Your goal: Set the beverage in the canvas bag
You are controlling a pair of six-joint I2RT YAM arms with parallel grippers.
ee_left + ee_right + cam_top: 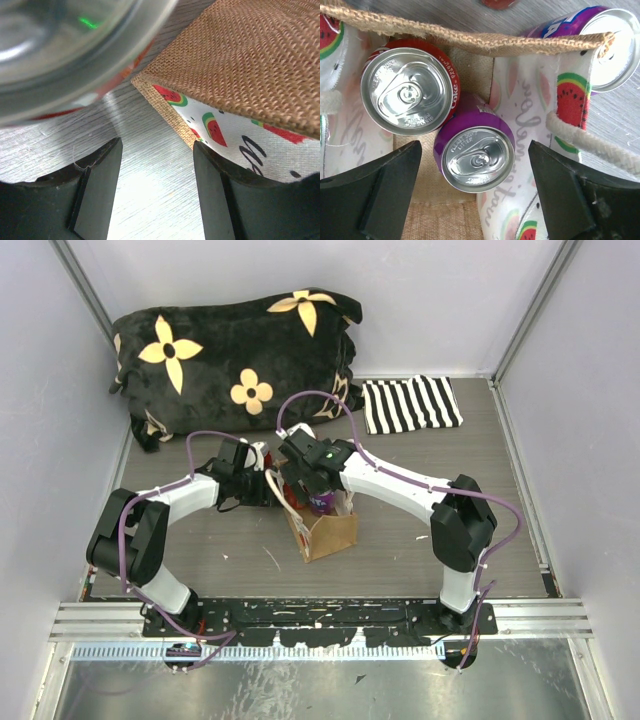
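Observation:
The canvas bag (335, 535) stands open at mid-table, tan burlap with a pale watermelon-print lining. In the right wrist view I look down past its rim (470, 42). A red cola can (410, 90) and a purple can (475, 150) stand upright inside. My right gripper (475, 152) is open above the bag, its jaws wide on either side of the purple can and not touching it. A second purple can (607, 47) stands outside the bag's far wall. My left gripper (157, 145) is open and empty over bare table beside the bag's corner (250, 65).
A red-sided can (65, 45) looms blurred right in front of the left wrist camera. A black flowered cushion (235, 355) lies at the back left and a striped cloth (410, 403) at the back right. White walls enclose the table.

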